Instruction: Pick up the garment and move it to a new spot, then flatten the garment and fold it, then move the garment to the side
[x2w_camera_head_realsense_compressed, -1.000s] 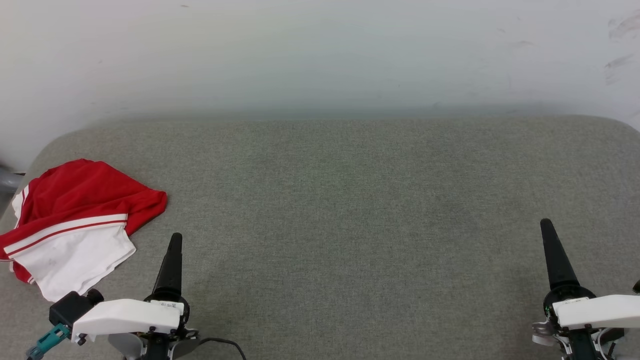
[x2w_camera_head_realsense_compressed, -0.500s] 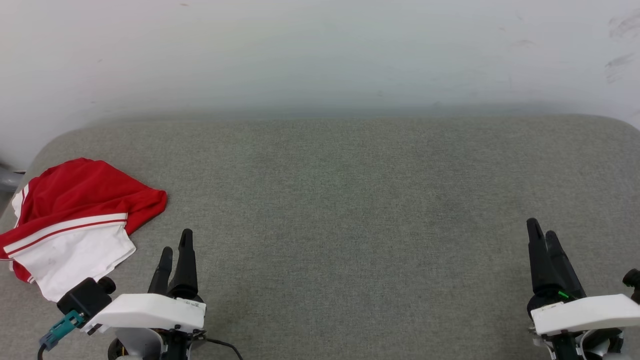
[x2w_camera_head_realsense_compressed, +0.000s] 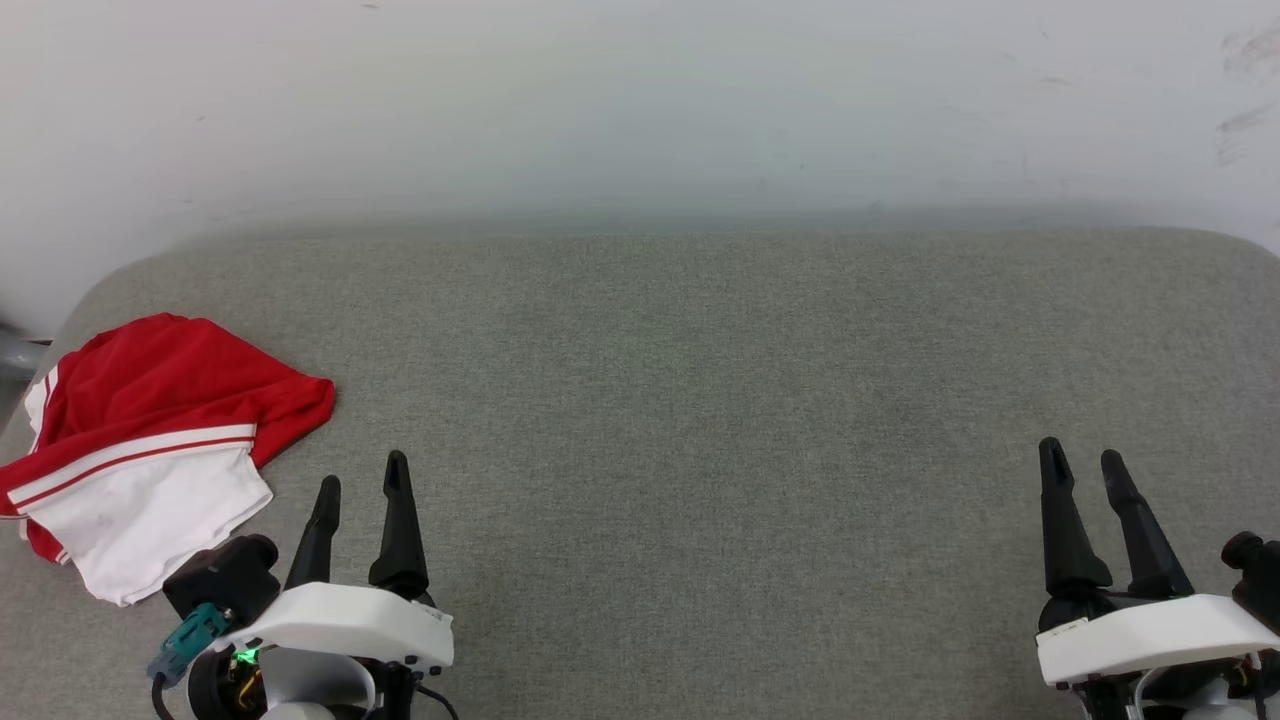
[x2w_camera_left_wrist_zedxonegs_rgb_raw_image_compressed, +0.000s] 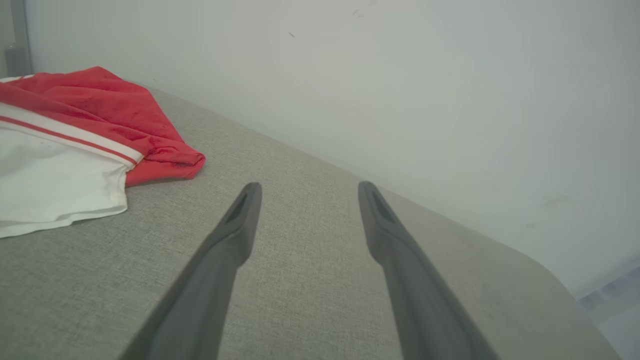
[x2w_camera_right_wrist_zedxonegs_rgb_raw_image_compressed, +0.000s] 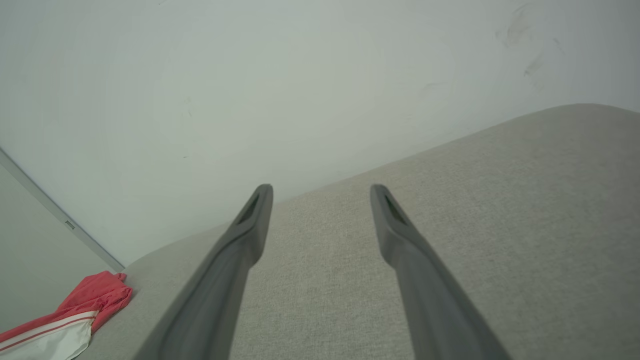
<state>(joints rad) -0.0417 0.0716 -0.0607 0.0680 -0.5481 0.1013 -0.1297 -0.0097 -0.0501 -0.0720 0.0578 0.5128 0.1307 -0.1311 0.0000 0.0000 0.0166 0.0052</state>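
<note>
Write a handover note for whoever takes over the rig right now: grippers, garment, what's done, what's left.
The left gripper is open and empty, beside the garment without touching it.
The right gripper is open and empty, over the near right part of the grey padded surface.
The garment lies crumpled at the surface's left edge.
Done: nothing.
Left: pick up, relocate, flatten, fold, set aside.

a grey fabric-covered surface (x2w_camera_head_realsense_compressed: 700, 400) with rounded corners meets a scuffed white wall (x2w_camera_head_realsense_compressed: 640, 100).

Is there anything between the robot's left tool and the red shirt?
No, just bare grey cushion lies between the left tool and the shirt, as the head and left wrist views show.
</note>
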